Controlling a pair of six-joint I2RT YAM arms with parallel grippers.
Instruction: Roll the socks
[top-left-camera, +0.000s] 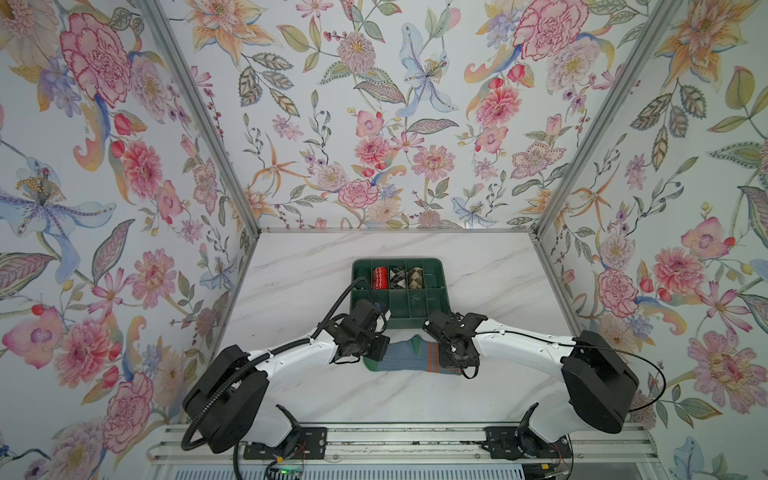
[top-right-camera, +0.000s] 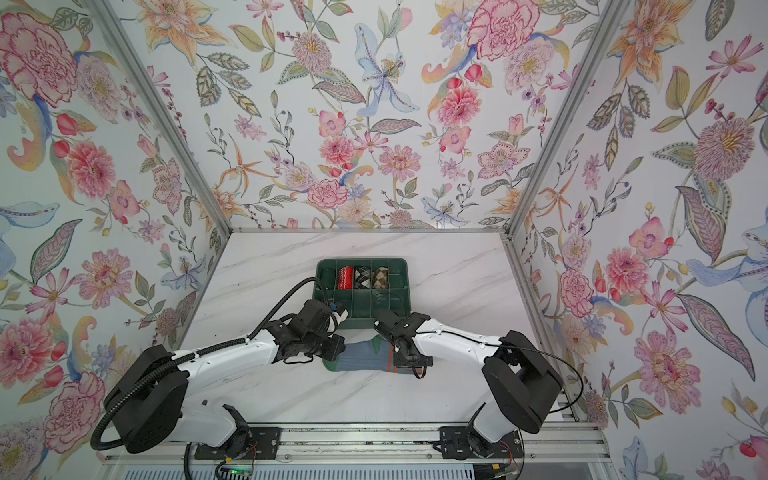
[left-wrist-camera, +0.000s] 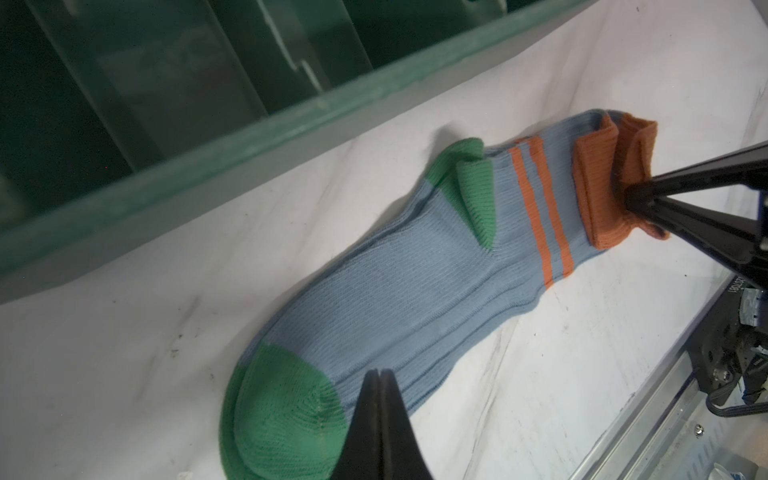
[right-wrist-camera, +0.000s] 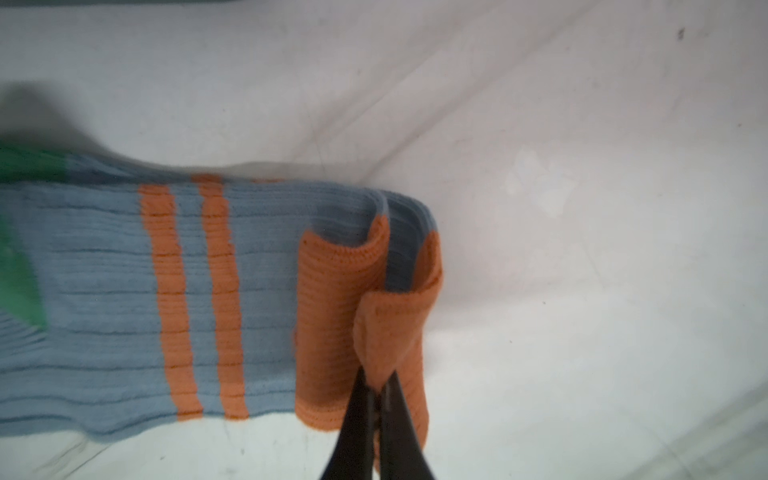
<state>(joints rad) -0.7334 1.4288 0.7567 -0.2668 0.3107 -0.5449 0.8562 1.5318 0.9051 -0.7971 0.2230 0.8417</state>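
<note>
On my screen a green divided tray sits on the white marble tabletop, towards the back wall. In its far row I count three rolled bundles, each in its own compartment, side by side: a red white-patterned bundle, a black-white argyle bundle in the middle, and a brown argyle bundle to the right. The left wrist view shows me the tray's near rim up close. Floral wallpaper covers all three walls, and a metal rail runs along the near table edge.
</note>
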